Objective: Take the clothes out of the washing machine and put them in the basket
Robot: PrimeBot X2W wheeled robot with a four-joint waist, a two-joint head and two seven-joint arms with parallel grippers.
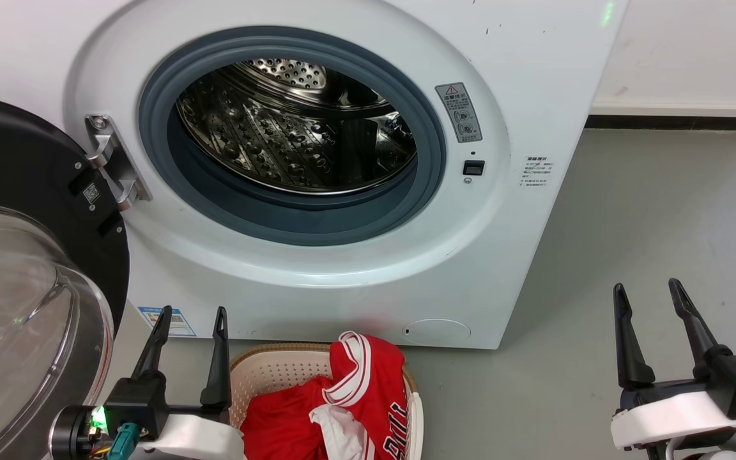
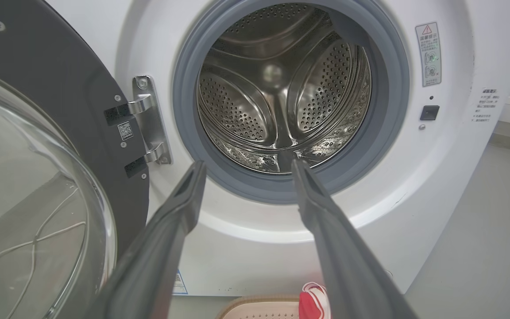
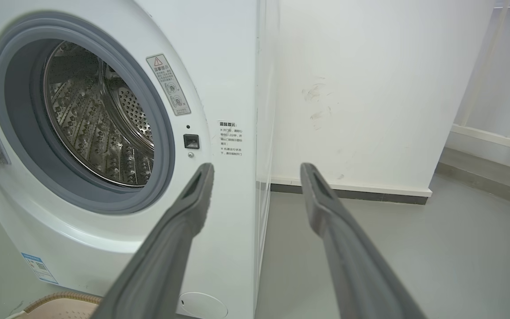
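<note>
Drum (image 1: 298, 140) of the washing machine (image 1: 368, 281) shows you bare perforated steel thru the grey gasket, w/ the door (image 1: 23, 160) swung open at left. Clothes (image 1: 355, 396) sit in the basket (image 1: 272, 370), which stands on the floor (image 1: 630, 223) just in front of the machine, below the porthole. Red fabric is heaped inside, w/ a jersey w/ white-striped trim on top, draping over the rim on the right side. Your left claw (image 1: 193, 311) is spread, fingers apart & gripping nothing, just beside the basket's left rim. Your right claw (image 1: 645, 285) is spread too, well apart from the basket, over the floor at right.
</note>
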